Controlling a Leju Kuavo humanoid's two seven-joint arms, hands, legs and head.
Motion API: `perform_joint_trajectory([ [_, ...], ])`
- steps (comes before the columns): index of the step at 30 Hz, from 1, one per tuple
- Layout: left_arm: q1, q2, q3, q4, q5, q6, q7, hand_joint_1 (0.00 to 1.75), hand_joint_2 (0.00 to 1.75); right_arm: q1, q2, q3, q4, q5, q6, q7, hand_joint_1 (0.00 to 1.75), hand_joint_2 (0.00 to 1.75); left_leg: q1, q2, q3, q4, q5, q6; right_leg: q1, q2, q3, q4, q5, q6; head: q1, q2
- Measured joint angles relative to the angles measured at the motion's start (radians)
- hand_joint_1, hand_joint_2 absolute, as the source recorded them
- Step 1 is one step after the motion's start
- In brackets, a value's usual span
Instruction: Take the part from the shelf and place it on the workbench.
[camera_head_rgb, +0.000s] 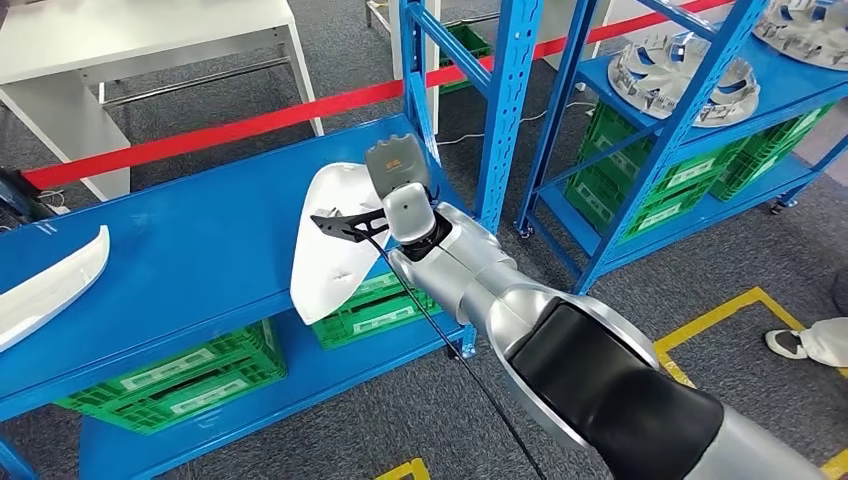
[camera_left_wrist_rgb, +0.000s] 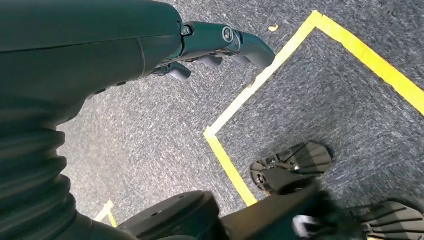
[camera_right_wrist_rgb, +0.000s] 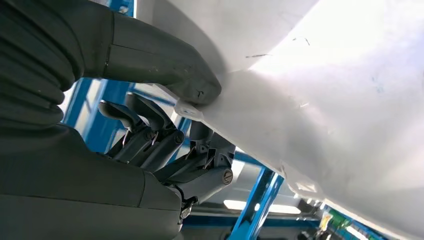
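From the head view, the right arm reaches forward from the lower right toward the near blue shelf. Its wrist meets the white part, a broad curved panel that stands tilted at the shelf's right end, its lower edge hanging past the front lip. The right hand lies against the part's right side, and from here I cannot tell how the fingers sit. A second white panel lies flat at the far left of the same shelf. Under that shelf, on the lower board, stand two stacks of green crates (lids on, contents hidden). Further right, a second blue rack carries silver finned wheels on its upper board and more green crates below. A white table stands far left, behind a red tape barrier.

In the left wrist view, the left hand hangs over grey carpet marked with yellow tape; its fingers are stretched out open with nothing in them.

In the right wrist view, the right hand pinches the white part: the thumb presses on one face, the dark fingers fold beneath the edge. Blue shelf posts show behind.
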Motion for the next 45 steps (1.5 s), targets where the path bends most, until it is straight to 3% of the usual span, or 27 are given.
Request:
perform_joint_trajectory([
  [1,0.0,0.0,0.0,0.0,0.0,0.0,0.0,0.0,1.75,0.0,-0.001,0.0,0.0,0.0,-0.001,0.0,1.75,1.75,-0.003,-0.001,0.011,-0.026,-0.01,0.009,0.001,0.0,-0.003,-0.001,0.01,0.006,0.001,0.0],
  [3,0.002,-0.001,0.0,0.0,0.0,0.0,0.0,0.0,1.75,0.0,-0.003,0.0,0.0,0.0,-0.002,-0.001,1.75,1.75,-0.004,0.001,-0.002,-0.031,0.001,0.032,-0.001,0.0,-0.008,-0.006,0.022,0.019,0.001,0.0],
  [4,0.002,-0.001,0.0,0.0,0.001,0.0,0.0,0.0,1.75,0.001,-0.005,0.0,0.0,0.0,-0.004,-0.002,1.75,1.75,-0.003,0.002,-0.01,-0.031,0.012,0.042,-0.002,0.002,-0.016,0.004,0.006,0.025,0.001,0.0],
  [5,0.002,-0.001,0.0,0.0,0.001,0.0,0.0,0.0,1.75,0.001,-0.007,0.0,0.0,0.0,-0.005,-0.002,1.75,1.75,-0.002,0.004,-0.021,-0.032,0.024,0.051,-0.003,0.003,-0.029,0.032,-0.03,0.03,0.002,0.0],
  [7,0.002,-0.001,0.0,0.0,0.003,0.0,-0.001,0.0,1.75,0.001,-0.008,0.0,0.0,0.0,-0.008,-0.002,1.75,1.75,-0.004,0.005,-0.048,-0.03,0.048,0.063,-0.004,0.005,-0.062,0.148,-0.135,0.038,0.005,0.0],
  [8,0.003,-0.001,0.0,0.0,0.004,0.0,-0.002,0.0,1.75,0.001,-0.008,0.0,0.0,0.0,-0.009,-0.002,1.75,1.75,-0.006,0.005,-0.063,-0.029,0.06,0.065,-0.004,0.006,-0.075,0.215,-0.173,0.039,0.005,0.0],
  [9,0.004,-0.001,0.0,0.0,0.004,0.0,-0.002,0.0,1.75,0.002,-0.008,0.0,0.0,0.0,-0.01,-0.002,1.75,1.75,-0.007,0.005,-0.079,-0.026,0.07,0.066,-0.004,0.006,-0.08,0.267,-0.186,0.039,0.005,0.0],
  [11,0.004,0.0,0.0,0.0,0.006,0.0,-0.003,0.0,1.75,0.002,-0.008,0.0,0.0,0.0,-0.012,-0.001,1.75,1.75,-0.01,0.005,-0.11,-0.019,0.089,0.065,-0.002,0.006,-0.044,0.276,-0.15,0.034,0.005,0.0],
  [13,0.004,-0.001,0.0,0.0,0.008,0.0,-0.005,0.0,1.75,0.001,-0.008,0.0,-0.001,0.0,-0.015,0.0,1.75,1.75,-0.012,0.004,-0.137,-0.01,0.104,0.061,0.005,0.008,0.054,0.162,-0.119,0.019,0.005,0.0],
  [15,0.003,-0.003,0.0,0.0,0.009,0.0,-0.006,0.0,1.75,-0.001,-0.005,0.0,-0.004,0.0,-0.018,0.0,1.75,1.75,-0.014,0.005,-0.151,-0.005,0.119,0.052,0.012,0.009,0.138,0.039,-0.134,0.005,0.005,0.0],
  [16,0.003,-0.003,0.0,0.0,0.009,0.0,-0.006,0.0,1.75,-0.003,-0.004,0.0,-0.004,0.0,-0.019,0.0,1.75,1.75,-0.014,0.005,-0.154,-0.006,0.127,0.046,0.015,0.009,0.154,0.008,-0.143,0.0,0.006,0.0],
  [19,0.005,-0.001,0.0,0.0,0.009,0.0,-0.006,0.0,1.75,-0.005,-0.003,0.0,-0.005,0.0,-0.02,0.0,1.75,1.75,-0.011,0.003,-0.167,-0.005,0.132,0.028,0.011,0.004,0.145,-0.015,-0.12,-0.013,0.008,0.0],
  [21,0.007,0.0,0.0,0.0,0.009,0.0,-0.006,0.0,1.75,-0.005,-0.001,0.0,-0.005,0.0,-0.02,0.0,1.75,1.75,-0.01,0.001,-0.189,0.053,0.063,0.019,0.004,0.001,0.126,-0.024,-0.093,-0.022,0.006,0.0],
  [23,0.007,0.001,0.0,0.0,0.009,0.0,-0.006,0.0,1.75,-0.005,0.0,0.0,-0.005,0.0,-0.02,0.001,1.75,1.75,-0.007,0.002,-0.215,0.171,-0.029,0.01,0.003,0.0,0.098,-0.024,-0.069,-0.026,0.004,0.0],
  [24,0.007,0.001,0.0,0.0,0.009,0.0,-0.007,0.0,1.75,-0.005,0.001,0.0,-0.005,0.0,-0.02,0.002,1.75,1.75,-0.004,0.002,-0.222,0.227,-0.051,0.005,0.003,-0.001,0.082,-0.023,-0.057,-0.025,0.004,0.0],
  [26,0.006,0.001,0.0,0.0,0.009,0.0,-0.008,0.0,1.75,-0.005,0.0,0.0,-0.005,0.0,-0.02,0.003,1.75,1.75,0.0,0.002,-0.2,0.26,-0.024,-0.002,0.001,-0.002,0.049,-0.02,-0.033,-0.02,0.004,0.0],
  [28,0.005,0.002,0.0,0.0,0.009,0.0,-0.009,0.0,1.75,-0.006,-0.001,0.0,-0.005,0.0,-0.019,0.005,1.75,1.75,0.005,0.002,-0.117,0.167,0.022,-0.008,-0.002,-0.002,0.016,-0.011,-0.012,-0.01,0.004,0.0],
  [30,0.002,0.001,0.0,0.0,0.008,0.0,-0.009,0.0,1.75,-0.007,-0.002,0.0,-0.005,0.0,-0.02,0.009,1.75,1.75,0.004,0.0,-0.027,0.036,0.005,-0.004,-0.002,-0.002,-0.005,0.0,0.006,0.003,0.005,0.0],
  [32,0.001,0.0,0.0,-0.001,0.007,0.0,-0.009,0.0,1.75,-0.009,-0.004,0.0,-0.006,0.0,-0.02,0.011,1.75,1.75,-0.002,-0.001,-0.001,-0.015,-0.014,0.013,0.0,-0.003,-0.011,-0.001,0.025,0.015,0.006,0.0],
  [34,0.002,0.0,0.0,-0.001,0.007,0.0,-0.009,0.0,1.75,-0.01,-0.009,0.0,-0.005,0.0,-0.021,0.012,1.75,1.75,-0.002,0.001,-0.017,-0.014,0.004,0.036,-0.002,-0.002,-0.015,-0.003,0.03,0.026,0.007,0.0],
  [35,0.003,0.0,0.0,-0.001,0.007,0.0,-0.01,0.0,1.75,-0.01,-0.012,0.0,-0.005,0.0,-0.02,0.012,1.75,1.75,-0.002,0.003,-0.025,-0.015,0.016,0.046,-0.004,-0.001,-0.023,0.012,0.006,0.032,0.008,0.0],
  [38,0.002,0.0,0.0,-0.001,0.007,0.0,-0.013,0.0,1.75,-0.012,-0.018,0.0,-0.005,0.0,-0.02,0.012,1.75,1.75,-0.002,0.006,-0.069,-0.014,0.057,0.063,-0.005,0.002,-0.067,0.173,-0.149,0.041,0.009,0.0],
  [39,0.003,0.0,0.0,-0.001,0.007,0.0,-0.013,0.0,1.75,-0.011,-0.019,0.0,-0.005,0.0,-0.02,0.012,1.75,1.75,-0.003,0.006,-0.086,-0.013,0.07,0.064,-0.005,0.002,-0.078,0.238,-0.182,0.042,0.009,0.0],
  [40,0.003,0.0,-0.001,-0.001,0.007,0.0,-0.014,0.0,1.75,-0.011,-0.021,0.0,-0.005,0.0,-0.02,0.012,1.75,1.75,-0.005,0.006,-0.103,-0.011,0.083,0.065,-0.004,0.002,-0.079,0.284,-0.189,0.041,0.009,0.0],
  [42,0.003,0.0,-0.001,-0.001,0.007,0.0,-0.014,0.0,1.75,-0.01,-0.023,0.0,-0.005,0.0,-0.02,0.013,1.75,1.75,-0.008,0.007,-0.137,-0.008,0.106,0.065,-0.002,0.003,-0.035,0.283,-0.152,0.033,0.009,0.0],
  [43,0.003,0.0,-0.001,-0.001,0.007,0.0,-0.014,0.0,1.75,-0.01,-0.023,0.0,-0.005,0.0,-0.02,0.013,1.75,1.75,-0.01,0.006,-0.152,-0.007,0.118,0.063,0.002,0.004,0.013,0.233,-0.13,0.025,0.009,0.0],
  [45,0.003,-0.002,-0.001,-0.002,0.006,0.0,-0.014,0.0,1.75,-0.013,-0.023,0.0,-0.006,0.0,-0.02,0.014,1.75,1.75,-0.013,0.006,-0.172,-0.006,0.139,0.057,0.01,0.006,0.126,0.087,-0.134,0.01,0.009,0.0],
])
